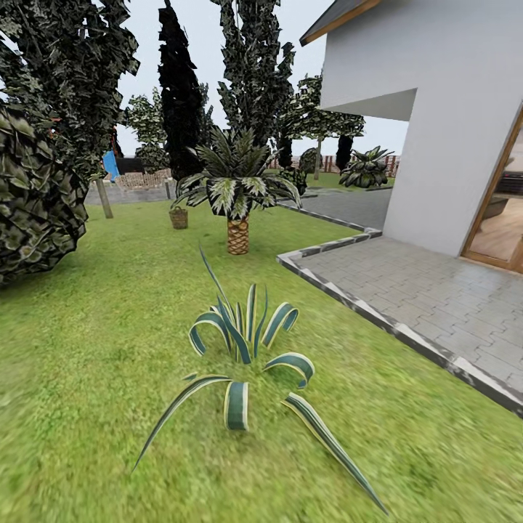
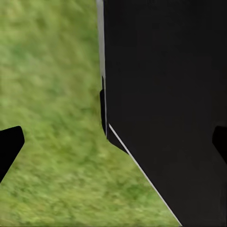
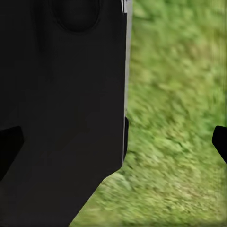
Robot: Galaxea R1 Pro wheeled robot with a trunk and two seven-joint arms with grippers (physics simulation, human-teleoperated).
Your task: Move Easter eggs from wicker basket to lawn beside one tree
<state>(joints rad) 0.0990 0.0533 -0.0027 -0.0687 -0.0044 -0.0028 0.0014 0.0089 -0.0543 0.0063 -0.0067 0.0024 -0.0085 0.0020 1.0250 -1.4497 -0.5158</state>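
Wicker basket (image 1: 179,217), one, brown and woven, is sitting far off at eleven o'clock on the mottled lawn (image 1: 94,349), beside one scaly-trunked palm (image 1: 237,196). One striped, blade-leaved plant (image 1: 247,349) is spreading nearby. Both arms' fingers (image 2: 9,146) (image 3: 9,146) are standing spread, gripping nothing.

left claw (image 2: 113,142) fingers spread; right claw (image 3: 113,142) likewise, both empty

The wicker basket (image 1: 179,217) sits far off and too small to tell what it holds. The dark shrub (image 1: 33,203) is cut by the head view's edge. In both wrist views the lawn (image 2: 52,94) is blurred, and each hand's fingertips (image 2: 9,146) are clipped at the frame sides
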